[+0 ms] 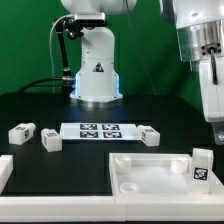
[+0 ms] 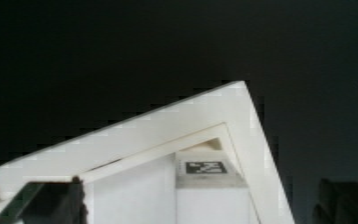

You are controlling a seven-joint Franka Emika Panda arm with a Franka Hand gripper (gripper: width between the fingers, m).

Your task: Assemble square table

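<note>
square slab (image 1: 150, 171) lies recess up — one leg (image 1: 203, 166) standing in its corner

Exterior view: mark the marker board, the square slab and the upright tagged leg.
marker board (image 1: 100, 130): exterior view, on its middle tags.
square slab (image 1: 160, 173): exterior view, on the bare recessed floor.
upright leg (image 1: 203, 168): exterior view, on its tagged front face.

The square tabletop (image 1: 150, 172) is plain white on the black table (image 1: 40, 100). The leg (image 1: 203, 167) at the near right of the exterior view is white with a black-and-white tag (image 2: 204, 168). The marker board (image 1: 97, 131) is white with two rows of black-and-white tags. The robot base (image 1: 97, 70) is white with a black triangle sign and a blue glow at its foot; the backdrop (image 1: 30, 40) is green
</note>
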